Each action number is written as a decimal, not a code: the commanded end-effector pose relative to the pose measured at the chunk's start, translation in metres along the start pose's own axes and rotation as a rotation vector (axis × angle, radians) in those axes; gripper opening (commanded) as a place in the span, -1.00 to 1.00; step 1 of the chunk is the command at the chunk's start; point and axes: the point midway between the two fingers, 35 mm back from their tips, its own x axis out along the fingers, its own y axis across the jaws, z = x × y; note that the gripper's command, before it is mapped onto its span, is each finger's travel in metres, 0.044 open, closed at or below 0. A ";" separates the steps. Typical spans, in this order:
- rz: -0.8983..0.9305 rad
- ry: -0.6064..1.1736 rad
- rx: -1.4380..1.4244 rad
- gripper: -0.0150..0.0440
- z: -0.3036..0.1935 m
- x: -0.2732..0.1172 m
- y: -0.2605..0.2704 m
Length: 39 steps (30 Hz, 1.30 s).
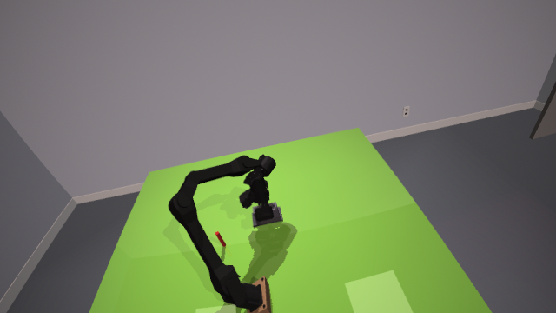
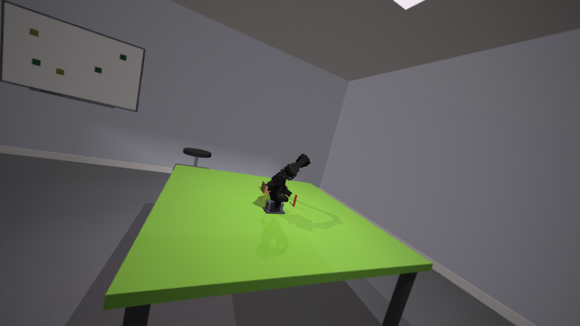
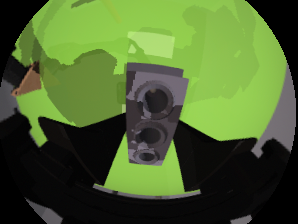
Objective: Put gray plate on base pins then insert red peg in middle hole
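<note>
The gray plate [image 3: 177,84] is between the fingers in the wrist view, with its row of three round raised holes facing up. The dark gray base [image 1: 261,224] [image 2: 276,212] is under it. The plate appears to be on or very close to the base; whether it lies fully flat is hard to tell. My gripper [image 1: 264,213] [image 2: 275,206] [image 3: 150,117] is open around the plate, with green showing between plate and fingers at the lower end. The red peg [image 1: 221,239] [image 2: 294,200] appears to stand upright to the side, between base and arm mount, and is outside the wrist view.
The green table [image 1: 321,183] [image 2: 190,254] carries everything. The arm's brown mount [image 1: 263,291] [image 3: 31,81] is at the near edge in the top view. The arm's lower link [image 1: 197,235] passes close to the peg in that view. A stool [image 2: 197,152] stands beyond the table.
</note>
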 end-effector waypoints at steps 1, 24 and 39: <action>0.000 0.000 -0.001 0.67 0.000 0.000 0.000; -0.015 -0.003 0.060 1.00 -0.002 -0.117 -0.005; -0.052 0.000 1.188 1.00 0.088 -0.130 0.024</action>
